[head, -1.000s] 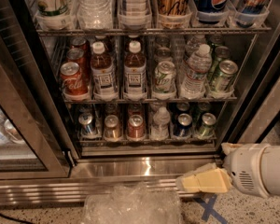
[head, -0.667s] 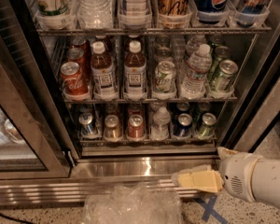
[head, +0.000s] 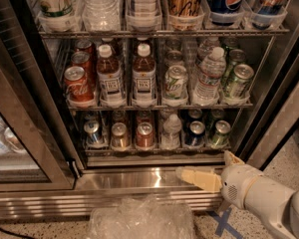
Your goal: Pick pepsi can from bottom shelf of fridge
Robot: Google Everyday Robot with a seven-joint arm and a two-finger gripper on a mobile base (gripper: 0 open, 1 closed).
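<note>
The fridge stands open in front of me. On its bottom shelf, a low wire rack, stands a row of cans. The pepsi can is dark navy with a silver top, second from the right, upright. It stands between a small water bottle on its left and a green can on its right. A lighter blue-and-silver can stands at the left end. My gripper is cream-coloured on a white arm. It points left, below the shelf, over the steel sill, a little under the pepsi can and apart from it.
Two copper-red cans stand on the same shelf. The rack above holds tea bottles, cola cans and green cans. The glass door is swung open at the left. A crumpled clear plastic sheet lies on the floor by the base grille.
My gripper has moved down and a little to the left, closer to the fridge's sill. The cans on the shelves have not moved.
</note>
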